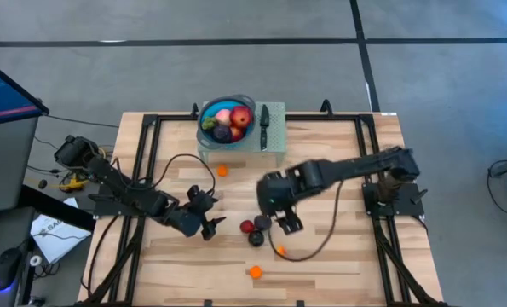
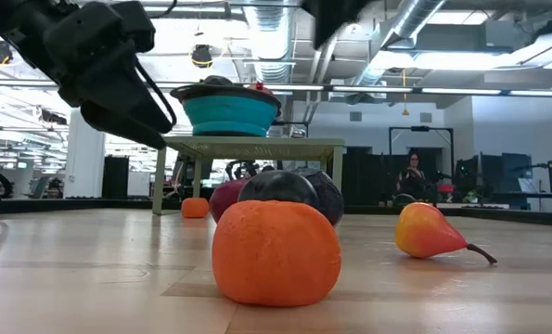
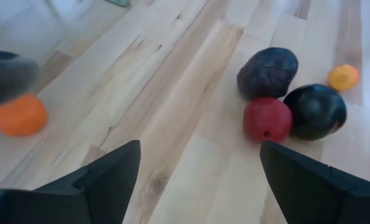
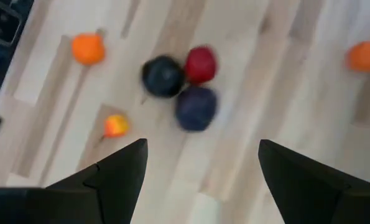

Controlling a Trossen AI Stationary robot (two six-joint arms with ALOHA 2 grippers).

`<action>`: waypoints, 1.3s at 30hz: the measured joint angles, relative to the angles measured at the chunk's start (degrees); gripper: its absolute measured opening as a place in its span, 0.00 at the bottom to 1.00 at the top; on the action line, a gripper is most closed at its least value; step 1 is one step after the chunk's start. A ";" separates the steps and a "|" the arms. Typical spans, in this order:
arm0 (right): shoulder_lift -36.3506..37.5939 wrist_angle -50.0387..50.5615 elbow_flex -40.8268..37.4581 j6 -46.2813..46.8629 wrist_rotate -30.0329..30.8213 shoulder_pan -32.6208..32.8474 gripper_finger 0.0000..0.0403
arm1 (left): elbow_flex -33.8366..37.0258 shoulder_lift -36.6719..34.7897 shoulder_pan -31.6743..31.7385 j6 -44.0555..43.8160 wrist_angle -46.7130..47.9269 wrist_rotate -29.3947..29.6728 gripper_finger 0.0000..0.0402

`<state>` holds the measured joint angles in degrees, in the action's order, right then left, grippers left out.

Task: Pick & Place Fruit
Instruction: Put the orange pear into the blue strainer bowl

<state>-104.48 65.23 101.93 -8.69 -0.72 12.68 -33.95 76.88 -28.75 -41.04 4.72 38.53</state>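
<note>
A red fruit (image 1: 247, 227) and two dark ones (image 1: 262, 223) (image 1: 256, 239) lie clustered mid-table. A small yellow-red pear (image 1: 280, 251) and an orange (image 1: 254, 272) sit nearer the near edge, and a small orange one (image 1: 222, 170) lies by the stand. More fruit fills the blue bowl (image 1: 227, 119). My left gripper (image 1: 212, 228) is open, just left of the cluster. In the left wrist view it (image 3: 200, 146) faces the red fruit (image 3: 267, 119). My right gripper (image 1: 287, 224) is open, just right of the cluster. In the right wrist view it (image 4: 203, 143) is above the purple fruit (image 4: 196, 107).
The bowl stands on a green raised stand (image 1: 274, 141) at the far edge, with a black-handled knife (image 1: 264, 124) beside it. A dark cable (image 1: 317, 243) curves over the table by the right arm. A monitor (image 1: 6, 94) and clutter sit off the table's left side.
</note>
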 joint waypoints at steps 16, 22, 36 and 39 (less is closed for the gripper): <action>15.14 -47.66 -49.95 37.21 8.44 18.67 0.75 | -0.02 0.00 -0.55 0.05 -2.36 3.91 0.81; 10.59 -56.01 -54.05 46.84 26.93 27.86 0.75 | 0.00 0.00 -1.39 0.13 -7.17 3.89 0.81; -13.55 -78.11 -54.24 69.97 57.67 41.06 0.66 | -0.02 0.00 -6.99 0.08 -20.03 9.77 0.81; -16.10 -80.74 -54.18 71.77 62.86 41.95 0.59 | -0.02 0.00 -7.32 0.08 -20.65 9.79 0.81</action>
<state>-120.58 -15.51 47.76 63.08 62.14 54.62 -33.98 76.88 -36.07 -40.95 -15.93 48.31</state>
